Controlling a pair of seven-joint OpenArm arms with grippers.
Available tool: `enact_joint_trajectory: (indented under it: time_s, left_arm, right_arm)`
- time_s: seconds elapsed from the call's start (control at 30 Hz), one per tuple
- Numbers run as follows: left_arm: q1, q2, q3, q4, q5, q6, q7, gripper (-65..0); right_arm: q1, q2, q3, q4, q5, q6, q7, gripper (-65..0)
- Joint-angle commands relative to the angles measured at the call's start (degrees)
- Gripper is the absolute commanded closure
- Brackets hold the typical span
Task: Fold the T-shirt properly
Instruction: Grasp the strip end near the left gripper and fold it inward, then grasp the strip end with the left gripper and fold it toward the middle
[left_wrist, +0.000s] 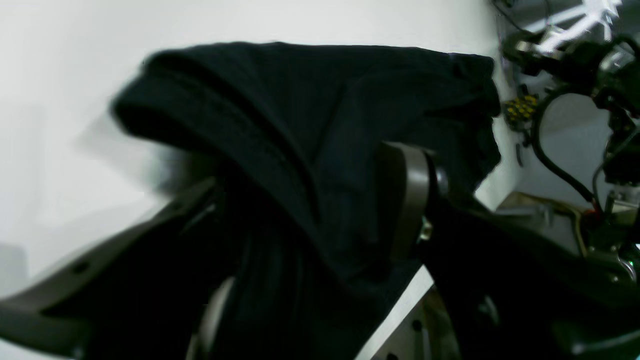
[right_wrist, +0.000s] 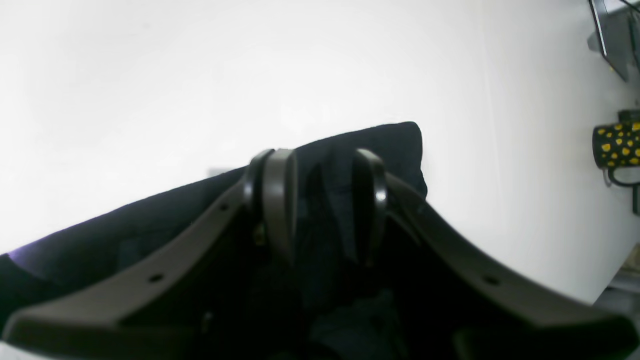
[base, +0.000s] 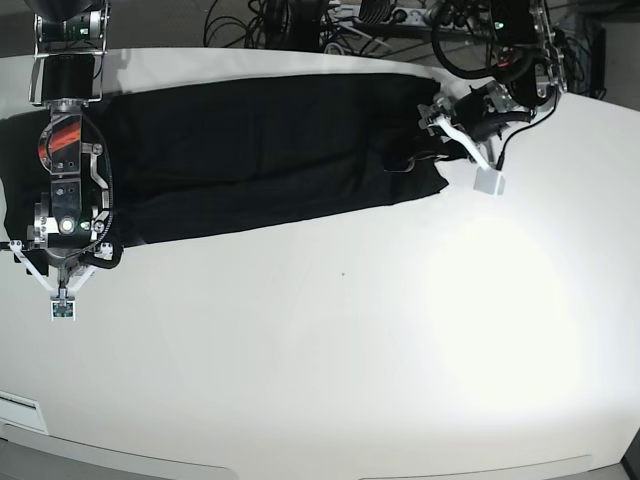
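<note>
Base view, long black cloth T-shirt (base: 250, 150) on smooth white table (base: 350, 350), right fingers (right_wrist: 320, 200) part open over the cloth, left fingers' (left_wrist: 405, 200) grip unclear.

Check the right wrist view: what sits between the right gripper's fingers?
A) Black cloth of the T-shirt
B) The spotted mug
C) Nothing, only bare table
A: in the right wrist view a fold of the black T-shirt runs up between the fingers of the right gripper, while the spotted mug stands apart at the table's far edge.
</note>
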Motion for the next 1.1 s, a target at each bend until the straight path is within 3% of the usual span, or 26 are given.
enact_joint_trajectory:
  time_s: [0.0,0.07,0.1,0.27,0.3,0.37,0.4,0.57,0.7,0.87,1.07]
  left_arm:
    - [0.3,-0.1,0.1,0.1,-0.4,0.9,1.1,-25.6]
    - [0.3,-0.3,-0.1,0.1,0.6,0.9,0.6,-4.1]
    - [0.3,-0.4,-0.3,0.1,1.8,0.9,0.2,0.0]
    - [-0.1,-4.3,-1.5,0.1,4.6,0.9,-2.2,0.0]
    - [-0.7,-5.3,-2.0,0.1,5.2,0.7,-2.3,0.0]
    - [-2.0,-7.6,-3.0,0.1,6.5,0.2,-2.5,0.0]
    - [-2.8,-8.9,-3.4,0.1,7.2,0.0,-2.8,0.0]
    - [-6.1,-17.1,-4.0,0.1,9.2,0.1,-4.7,0.0]
    - [-8.5,-21.3,-4.0,0.1,9.2,0.1,-4.7,0.0]
    - [-9.4,-24.6,-4.0,0.1,7.2,0.1,-4.7,0.0]
    - [-9.4,-25.0,-4.0,0.1,3.4,-0.9,-4.5,0.0]
  right_arm:
    - [1.6,1.2,0.4,1.2,-0.9,0.0,1.2,-21.5]
    - [1.6,1.7,0.4,2.3,-0.9,0.2,1.4,-21.5]
    - [1.6,2.0,0.4,3.3,-0.9,0.1,1.7,-21.5]
    - [1.5,4.1,0.4,12.8,0.1,0.3,2.4,-20.2]
    - [1.4,4.8,0.4,14.6,1.2,0.7,2.4,-17.0]
    - [0.8,6.3,0.4,16.7,4.6,2.7,2.3,-3.1]
    - [0.4,6.9,0.4,17.0,7.0,3.6,2.4,0.0]
    - [-3.3,7.0,0.4,17.0,23.7,10.3,3.2,0.0]
    - [-8.1,7.0,0.4,17.0,33.5,16.2,3.3,0.0]
    - [-13.9,7.0,0.4,17.0,32.2,17.6,3.7,0.0]
    - [-21.8,4.9,0.4,15.8,27.8,17.3,10.2,0.0]
